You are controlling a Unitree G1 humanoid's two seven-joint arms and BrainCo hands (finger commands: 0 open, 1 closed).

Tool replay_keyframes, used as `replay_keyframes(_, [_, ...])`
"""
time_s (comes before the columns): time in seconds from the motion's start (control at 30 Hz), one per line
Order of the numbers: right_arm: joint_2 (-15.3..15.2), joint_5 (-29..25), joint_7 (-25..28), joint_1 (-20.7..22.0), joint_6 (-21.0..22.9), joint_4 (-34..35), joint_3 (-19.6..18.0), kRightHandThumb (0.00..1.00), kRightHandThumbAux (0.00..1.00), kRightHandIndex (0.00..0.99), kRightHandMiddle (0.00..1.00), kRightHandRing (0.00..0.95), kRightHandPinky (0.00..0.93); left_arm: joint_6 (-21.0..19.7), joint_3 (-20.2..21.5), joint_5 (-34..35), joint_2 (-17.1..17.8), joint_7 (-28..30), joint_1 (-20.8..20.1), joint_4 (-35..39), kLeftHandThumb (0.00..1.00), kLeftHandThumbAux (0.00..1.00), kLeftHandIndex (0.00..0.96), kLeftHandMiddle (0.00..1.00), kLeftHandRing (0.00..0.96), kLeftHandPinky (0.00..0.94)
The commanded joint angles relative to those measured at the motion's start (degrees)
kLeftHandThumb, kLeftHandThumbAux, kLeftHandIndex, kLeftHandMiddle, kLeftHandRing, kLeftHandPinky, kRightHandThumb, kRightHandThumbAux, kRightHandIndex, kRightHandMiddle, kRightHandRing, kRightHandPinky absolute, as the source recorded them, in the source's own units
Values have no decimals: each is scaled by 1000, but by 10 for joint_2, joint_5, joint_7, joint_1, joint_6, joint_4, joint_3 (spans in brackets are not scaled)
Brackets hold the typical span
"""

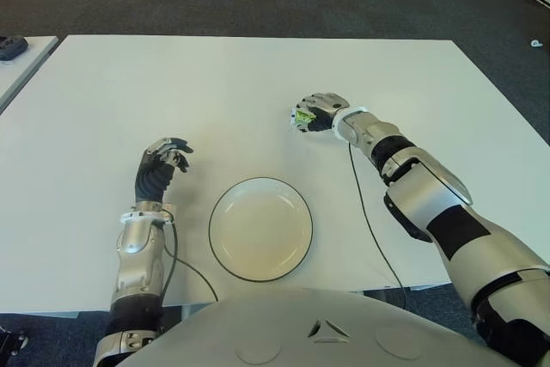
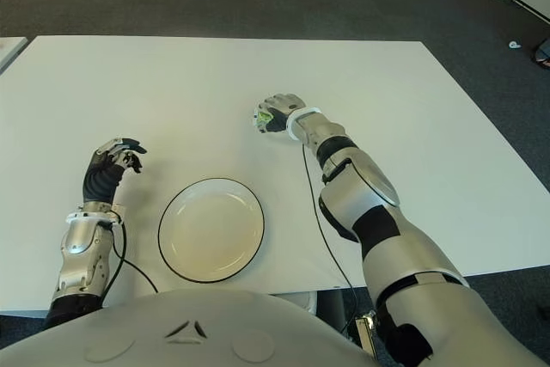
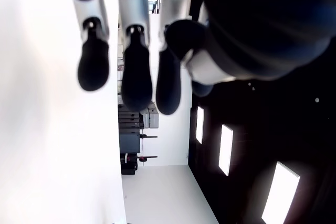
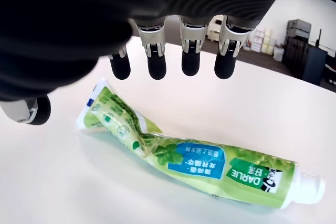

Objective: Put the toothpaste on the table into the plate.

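A green and white toothpaste tube point(image 4: 189, 158) lies flat on the white table point(image 1: 215, 83), bent in the middle, with its cap end away from the thumb. My right hand point(image 1: 316, 113) hovers right over it beyond the plate, open, and its fingers point(image 4: 190, 61) hang above the tube without touching it. From the head only a green bit of the tube point(image 1: 303, 115) shows under the palm. The white plate point(image 1: 260, 181) with a dark rim stands near the table's front edge, with nothing in it. My left hand point(image 1: 163, 161) shows left of the plate, fingers loosely curled, holding nothing.
A black cable point(image 1: 365, 212) runs from my right wrist across the table to its front edge, right of the plate. A second white table with a dark object point(image 1: 12, 46) stands at the far left. Dark carpet surrounds the table.
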State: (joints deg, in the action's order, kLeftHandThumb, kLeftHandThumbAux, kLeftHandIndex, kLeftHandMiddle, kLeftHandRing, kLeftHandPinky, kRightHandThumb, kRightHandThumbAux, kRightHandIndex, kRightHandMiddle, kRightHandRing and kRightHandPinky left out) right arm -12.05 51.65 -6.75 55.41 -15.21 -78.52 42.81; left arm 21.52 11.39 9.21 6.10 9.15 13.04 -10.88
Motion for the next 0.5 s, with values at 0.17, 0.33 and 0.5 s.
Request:
replay_keyframes(0.17, [10, -9, 4, -12, 19, -6, -9, 381, 276, 0, 0, 0, 0, -9, 6, 1, 2, -1, 16, 16, 837, 673, 429, 500, 662, 659])
replay_keyframes(0.33, [13, -10, 8, -12, 21, -5, -13, 372, 282, 0, 0, 0, 0, -10, 8, 3, 0, 0, 19, 20, 838, 673, 431, 497, 661, 652])
replay_keyframes(0.5, [15, -11, 12, -12, 22, -5, -16, 359, 288, 0, 0, 0, 0, -6, 9, 4, -3, 1, 21, 20, 837, 673, 431, 495, 654, 641])
